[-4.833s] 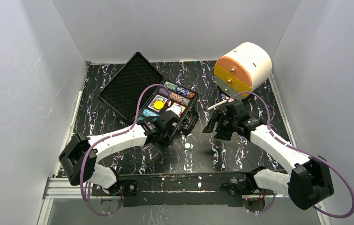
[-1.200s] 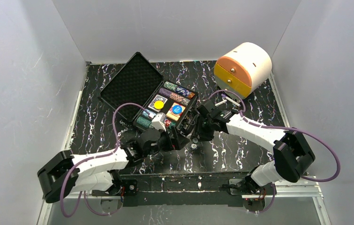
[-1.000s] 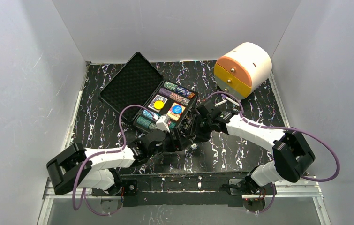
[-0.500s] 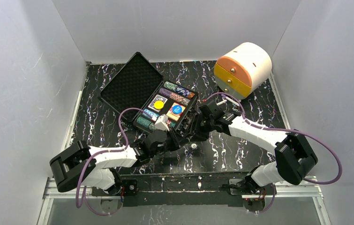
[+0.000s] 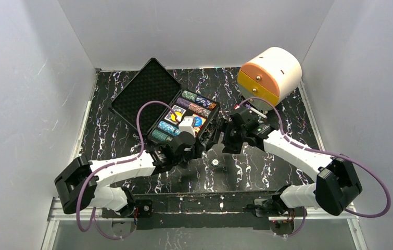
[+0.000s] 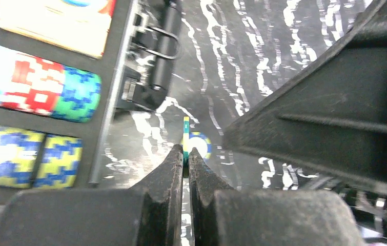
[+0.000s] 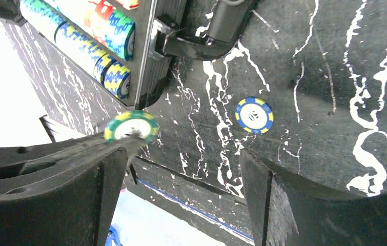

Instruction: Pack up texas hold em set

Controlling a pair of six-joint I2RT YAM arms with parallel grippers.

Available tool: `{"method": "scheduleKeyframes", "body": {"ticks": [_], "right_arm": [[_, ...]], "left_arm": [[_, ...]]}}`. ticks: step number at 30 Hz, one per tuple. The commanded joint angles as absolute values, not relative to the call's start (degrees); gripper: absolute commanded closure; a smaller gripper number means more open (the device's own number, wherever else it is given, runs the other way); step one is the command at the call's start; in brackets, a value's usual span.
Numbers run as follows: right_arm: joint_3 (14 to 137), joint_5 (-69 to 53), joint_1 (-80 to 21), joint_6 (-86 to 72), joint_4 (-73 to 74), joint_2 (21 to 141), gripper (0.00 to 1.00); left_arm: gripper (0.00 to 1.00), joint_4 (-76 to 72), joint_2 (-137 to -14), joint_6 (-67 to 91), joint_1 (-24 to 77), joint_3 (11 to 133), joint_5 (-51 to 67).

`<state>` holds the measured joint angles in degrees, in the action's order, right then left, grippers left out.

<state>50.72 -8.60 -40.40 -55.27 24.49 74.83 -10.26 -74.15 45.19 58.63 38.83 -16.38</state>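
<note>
Two loose poker chips are out of the black hard case [image 5: 144,95], which lies open on the marbled surface [image 5: 105,140] with its foam-lined lid folded back on the far-left side. The left claw [image 6: 185,154] is clamped tight on one of them, a green-and-yellow chip [image 7: 131,126], pinched between its fingertips just off the case's near corner; the other, a blue-and-yellow chip [image 7: 254,115], lies flat on the surface in front of the case's handle [image 7: 227,23], touching nothing; the right claw [image 7: 181,164] hangs over that chip with its jaws spread wide, gripping nothing; multicoloured chip rows [image 5: 197,107] fill the case's tray; a cream-and-orange drawer box [image 5: 269,73] stands apart, beyond the case's right end.
</note>
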Motion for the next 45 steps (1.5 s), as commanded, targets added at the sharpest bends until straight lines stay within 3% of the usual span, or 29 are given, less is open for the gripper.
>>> {"method": "scheduleKeyframes", "body": {"ticks": [1, 11, 25, 30, 41, 45], "right_arm": [[49.3, -7.8, -39.0, -53.6, 26.7, 74.1, 0.12], [48.8, -8.2, -38.8, -52.8, 26.0, 74.3, 0.13], [49.0, -11.0, -38.8, -51.0, 25.4, 76.8, 0.14], [49.0, -11.7, -38.8, -50.1, 24.7, 77.9, 0.15], [50.4, -6.7, -42.2, -45.9, 27.1, 81.9, 0.13], [53.6, -0.5, -45.8, -44.5, 30.4, 86.0, 0.12]], "left_arm": [[1.0, 8.0, -70.9, 33.0, 58.3, 43.0, -26.2], [1.0, 18.2, -73.0, 21.6, 57.5, 48.8, -21.9], [1.0, 18.4, -78.1, 19.0, 56.0, 50.2, -25.5], [0.83, 17.9, -78.3, 18.6, 55.9, 50.7, -25.9], [0.73, 19.0, -77.3, 18.4, 55.9, 52.3, -26.4], [0.63, 18.7, -71.5, 19.3, 56.0, 53.1, -25.1]]}}
